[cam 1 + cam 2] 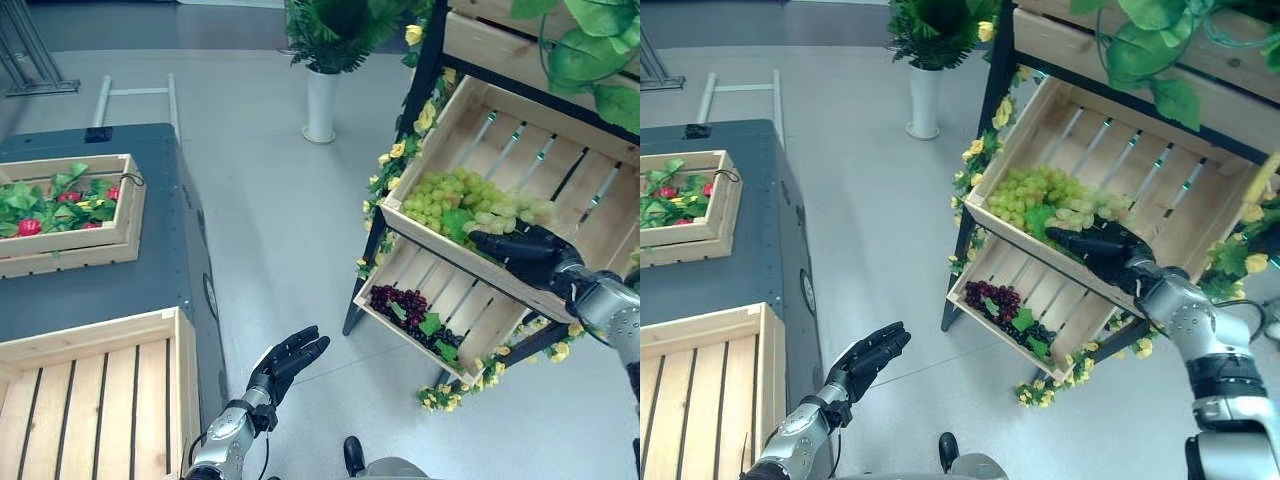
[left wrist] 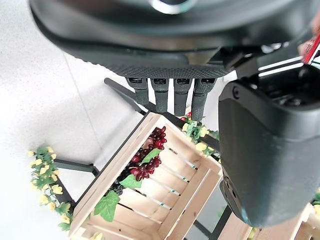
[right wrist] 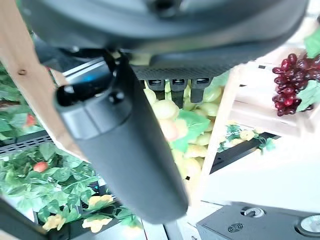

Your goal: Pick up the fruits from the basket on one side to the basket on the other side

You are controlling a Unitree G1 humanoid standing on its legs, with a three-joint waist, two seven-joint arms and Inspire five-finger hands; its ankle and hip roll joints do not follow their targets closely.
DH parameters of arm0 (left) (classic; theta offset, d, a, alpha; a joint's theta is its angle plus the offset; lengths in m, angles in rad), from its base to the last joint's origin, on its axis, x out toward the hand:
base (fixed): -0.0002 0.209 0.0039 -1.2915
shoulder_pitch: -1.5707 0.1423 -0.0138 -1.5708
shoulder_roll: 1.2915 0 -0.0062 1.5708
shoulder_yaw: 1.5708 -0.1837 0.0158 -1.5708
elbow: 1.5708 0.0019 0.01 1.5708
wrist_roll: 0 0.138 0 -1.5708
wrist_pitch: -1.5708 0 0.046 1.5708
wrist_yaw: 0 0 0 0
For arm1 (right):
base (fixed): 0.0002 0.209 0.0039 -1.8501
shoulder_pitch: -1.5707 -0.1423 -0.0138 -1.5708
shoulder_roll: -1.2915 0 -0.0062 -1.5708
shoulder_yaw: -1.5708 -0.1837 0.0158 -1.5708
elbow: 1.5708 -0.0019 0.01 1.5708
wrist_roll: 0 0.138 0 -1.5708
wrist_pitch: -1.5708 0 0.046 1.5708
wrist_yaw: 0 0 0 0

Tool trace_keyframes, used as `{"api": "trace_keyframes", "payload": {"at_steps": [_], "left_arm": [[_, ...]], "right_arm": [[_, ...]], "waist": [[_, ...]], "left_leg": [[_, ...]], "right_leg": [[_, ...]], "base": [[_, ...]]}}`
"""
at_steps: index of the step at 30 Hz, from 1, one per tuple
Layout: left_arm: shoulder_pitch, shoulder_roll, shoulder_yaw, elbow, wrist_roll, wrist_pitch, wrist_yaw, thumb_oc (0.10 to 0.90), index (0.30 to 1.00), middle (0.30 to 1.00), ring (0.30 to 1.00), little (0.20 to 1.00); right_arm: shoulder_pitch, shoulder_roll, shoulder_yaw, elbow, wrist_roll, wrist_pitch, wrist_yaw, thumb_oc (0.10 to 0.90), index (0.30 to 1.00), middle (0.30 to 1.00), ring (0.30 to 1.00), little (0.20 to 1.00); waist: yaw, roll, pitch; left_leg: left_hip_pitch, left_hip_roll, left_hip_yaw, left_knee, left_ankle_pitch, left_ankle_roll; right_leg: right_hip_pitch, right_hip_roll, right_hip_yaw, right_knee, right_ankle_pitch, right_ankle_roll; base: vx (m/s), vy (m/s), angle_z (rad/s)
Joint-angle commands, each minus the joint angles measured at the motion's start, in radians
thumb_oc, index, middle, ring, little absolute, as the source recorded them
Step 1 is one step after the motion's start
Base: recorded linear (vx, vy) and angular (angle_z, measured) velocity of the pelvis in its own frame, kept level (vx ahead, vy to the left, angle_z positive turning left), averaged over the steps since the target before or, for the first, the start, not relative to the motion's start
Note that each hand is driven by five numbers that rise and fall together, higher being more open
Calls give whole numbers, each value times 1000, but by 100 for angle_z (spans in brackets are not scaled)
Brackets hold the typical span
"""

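Note:
A bunch of green grapes (image 1: 450,203) lies in the upper tilted wooden crate (image 1: 575,190) of the flower-trimmed rack. My right hand (image 1: 527,256) is over that crate's front board, open, its fingers reaching to the near side of the green grapes (image 3: 172,125). Dark red grapes (image 1: 398,303) with green leaves lie in the lower crate (image 1: 470,310). My left hand (image 1: 287,364) hangs open over the floor beside the dark table, holding nothing. An empty slatted crate (image 1: 90,400) stands on the table's near end.
A second crate (image 1: 125,215) with red fruit and leaves sits farther back on the dark table (image 1: 120,280). A potted plant in a white vase (image 1: 320,100) stands on the floor beyond. Bare grey floor separates table and rack.

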Motion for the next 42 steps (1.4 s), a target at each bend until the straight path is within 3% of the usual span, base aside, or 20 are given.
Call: {"api": "trace_keyframes", "payload": {"at_steps": [1,17,23,29,32,36,39,42], "left_arm": [[-99,-27,-19,-45,-56,-120,1,800,900,900,900,900],[-82,-26,-2,-46,-64,-134,11,800,900,900,900,900],[-88,-26,-8,-31,-65,-136,1,800,900,900,900,900],[-94,-34,-24,-26,-62,-132,0,800,900,900,900,900],[-96,-35,-35,-30,-63,-127,7,800,900,900,900,900],[-99,-36,-42,-28,-64,-120,6,800,900,900,900,900],[-98,-38,-48,-27,-67,-120,7,800,900,900,900,900],[-96,-39,-52,-26,-72,-119,9,800,900,900,900,900]], "right_arm": [[-67,-8,-118,-97,100,-107,-30,800,900,900,900,900],[81,37,-178,-348,109,-165,-11,800,900,900,900,900],[61,106,-211,-380,382,-218,-69,800,900,900,900,900],[23,182,-224,-378,509,-295,-154,800,900,900,900,900],[6,213,-224,-379,568,-369,-178,800,900,900,900,900],[-24,250,-215,-389,511,-461,-183,800,900,900,900,900],[-51,250,-204,-375,438,-465,-194,800,900,900,900,900],[-57,246,-191,-365,451,-462,-159,800,900,900,900,900]], "waist": [[9,22,-35],[-26,30,-42],[-22,31,-48],[-8,36,-53],[-2,39,-55],[6,46,-56],[13,49,-58],[16,52,-63]], "left_leg": [[-3,-22,-37,10,-89,9],[-11,-23,-15,10,-91,13],[-13,-22,-17,10,-93,13],[-15,-24,-28,10,-94,15],[-15,-25,-33,10,-95,16],[-16,-27,-40,10,-95,17],[-14,-30,-44,10,-97,17],[-14,-31,-48,10,-97,17]], "right_leg": [[41,52,-25,2,-34,-18],[28,54,-10,2,-34,-15],[28,54,-17,2,-35,-13],[30,52,-23,2,-38,-13],[31,52,-25,2,-39,-14],[33,50,-28,2,-41,-16],[36,49,-32,2,-44,-17],[38,48,-35,2,-47,-18]], "base": [[0,0,0],[-3,3,-3],[0,0,0],[0,-1,1],[0,0,0],[0,0,0],[0,0,0],[0,0,0]]}}
